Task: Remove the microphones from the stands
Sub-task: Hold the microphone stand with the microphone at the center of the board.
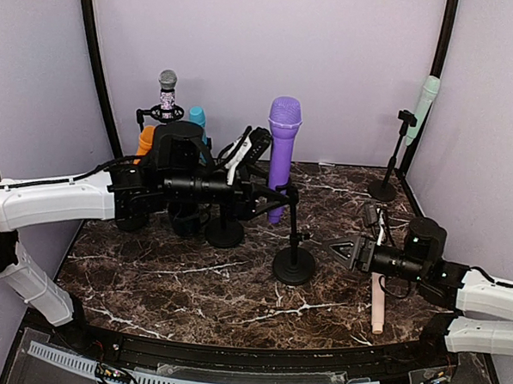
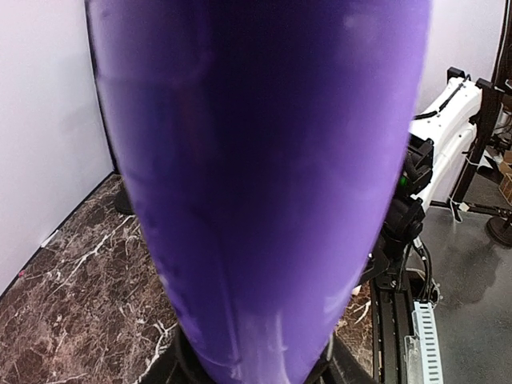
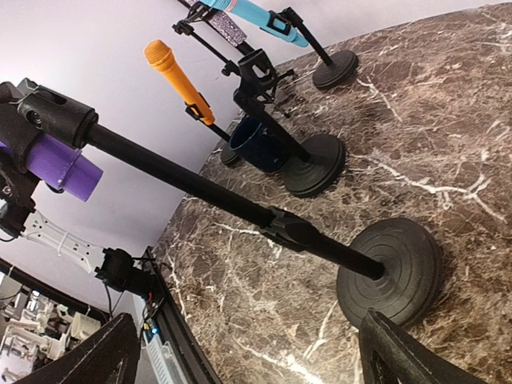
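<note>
The purple microphone stands upright in the clip of a black stand whose round base rests mid-table. My left gripper reaches in from the left and is shut on the microphone's lower body. In the left wrist view the purple microphone fills the middle of the frame from top to bottom, with the left gripper pressing it from both sides at the bottom edge. My right gripper hovers open just right of the stand's pole, with nothing between its fingers.
Behind the left arm stand an orange microphone, a teal one and a glittery one. An empty stand and a blue cup are close by. A mint microphone stands back right. A pink one lies under the right arm.
</note>
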Motion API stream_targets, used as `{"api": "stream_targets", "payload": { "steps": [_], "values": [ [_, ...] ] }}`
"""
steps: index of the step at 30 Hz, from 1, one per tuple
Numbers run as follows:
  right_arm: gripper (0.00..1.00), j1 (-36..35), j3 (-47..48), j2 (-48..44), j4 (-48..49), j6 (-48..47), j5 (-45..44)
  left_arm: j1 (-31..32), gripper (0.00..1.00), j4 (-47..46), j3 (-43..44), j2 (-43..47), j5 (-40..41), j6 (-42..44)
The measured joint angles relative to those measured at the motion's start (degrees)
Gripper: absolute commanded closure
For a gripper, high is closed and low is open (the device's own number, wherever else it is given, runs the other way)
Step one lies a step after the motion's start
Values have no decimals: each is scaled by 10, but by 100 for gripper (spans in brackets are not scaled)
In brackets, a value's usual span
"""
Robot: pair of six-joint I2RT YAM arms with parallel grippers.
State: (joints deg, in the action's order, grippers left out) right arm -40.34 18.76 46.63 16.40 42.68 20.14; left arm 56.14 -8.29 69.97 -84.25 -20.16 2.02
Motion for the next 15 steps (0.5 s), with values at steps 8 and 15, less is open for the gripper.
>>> {"api": "stream_targets", "payload": {
  "steps": [8, 15],
  "values": [
    [4, -29, -23, -13, 21, 52, 5, -6, 100, 55, 29, 0, -39, 23],
    [4, -45, -23, -11, 34, 72, -20, -6, 100, 66, 32, 0, -52, 28]
  ]
}}
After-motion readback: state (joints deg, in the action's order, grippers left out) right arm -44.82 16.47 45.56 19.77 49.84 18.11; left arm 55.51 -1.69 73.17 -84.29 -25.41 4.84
